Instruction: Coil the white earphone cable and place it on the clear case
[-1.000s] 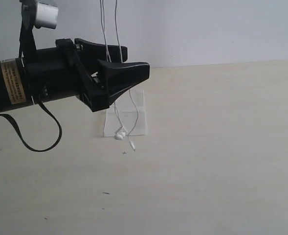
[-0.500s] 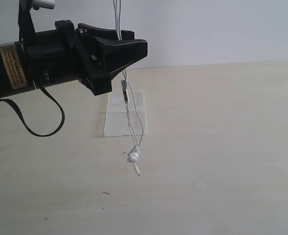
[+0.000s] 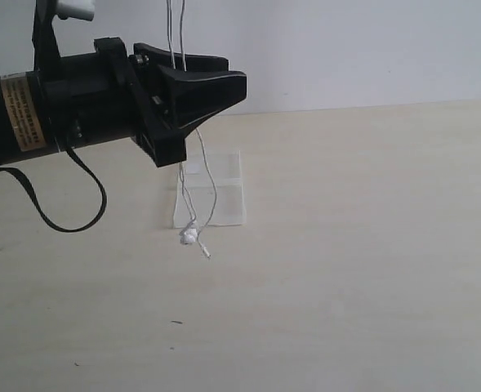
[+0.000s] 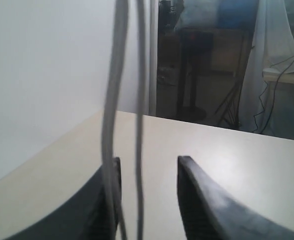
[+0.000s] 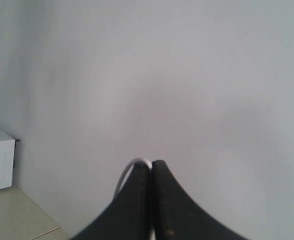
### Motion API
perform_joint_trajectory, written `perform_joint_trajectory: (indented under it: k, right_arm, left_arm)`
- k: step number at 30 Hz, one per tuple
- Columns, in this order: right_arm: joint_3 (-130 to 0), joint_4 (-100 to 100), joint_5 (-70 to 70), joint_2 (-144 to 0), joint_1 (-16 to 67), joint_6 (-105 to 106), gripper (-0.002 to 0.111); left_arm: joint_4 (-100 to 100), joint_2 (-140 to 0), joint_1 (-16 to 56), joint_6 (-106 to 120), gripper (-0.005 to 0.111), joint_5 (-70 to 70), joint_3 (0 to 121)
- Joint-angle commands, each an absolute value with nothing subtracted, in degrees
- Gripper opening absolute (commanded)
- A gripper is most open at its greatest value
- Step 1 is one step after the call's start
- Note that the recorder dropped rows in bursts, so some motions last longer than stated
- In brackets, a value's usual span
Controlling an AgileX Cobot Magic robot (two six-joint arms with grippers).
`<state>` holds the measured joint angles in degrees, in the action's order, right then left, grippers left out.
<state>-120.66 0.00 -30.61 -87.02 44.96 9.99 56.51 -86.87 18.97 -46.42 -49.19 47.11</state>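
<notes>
12 o'clock edge cuts white earphone cable (image 3: 183, 33), earbuds (image 3: 189, 237) an unclear clump, clear case (image 3: 224, 196) 10 o'clock corner behind left gripper (image 3: 236, 73)

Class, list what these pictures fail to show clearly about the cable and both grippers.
- Cable: left wrist view, blurred near the lens; contact with the left gripper unclear.
- Cable's upper run: exterior view, cut off by the top edge.
- Earbuds: exterior view, too small to count.
- Right gripper: outside the exterior view's frame, so its position over the table is not shown there.
</notes>
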Motion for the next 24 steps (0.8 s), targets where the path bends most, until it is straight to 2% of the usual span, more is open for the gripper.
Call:
perform_joint_trajectory:
  k: [1,4,9,17,24]
  right_arm:
    - [-121.0,0.0,-30.1,-86.7,45.0,9.9,0.000]
    - [-121.0,0.0,-30.1,-86.7,45.0,9.9,0.000]
    - [-121.0,0.0,-30.1,-86.7,45.0,9.9,0.000]
    - [-121.0,0.6,-33.6,-85.9,45.0,9.9,0.000]
    - [-121.0,3.4,-49.7,-81.9,45.0,9.9,0.000]
  left_arm:
    - [56.0,-86.4,19.4,-46.7,0.037,-49.3,47.5]
    - [54.0,-86.5,19.4,-46.7,0.032,-48.9,47.5]
    - [53.5,-86.5,19.4,-46.4,0.000,-49.2,47.5]
    - [50.5,-86.5,19.4,-46.0,0.000,-49.2,47.5]
    - [48.9,-86.5,19.4,-45.7,0.000,-44.8,47.5]
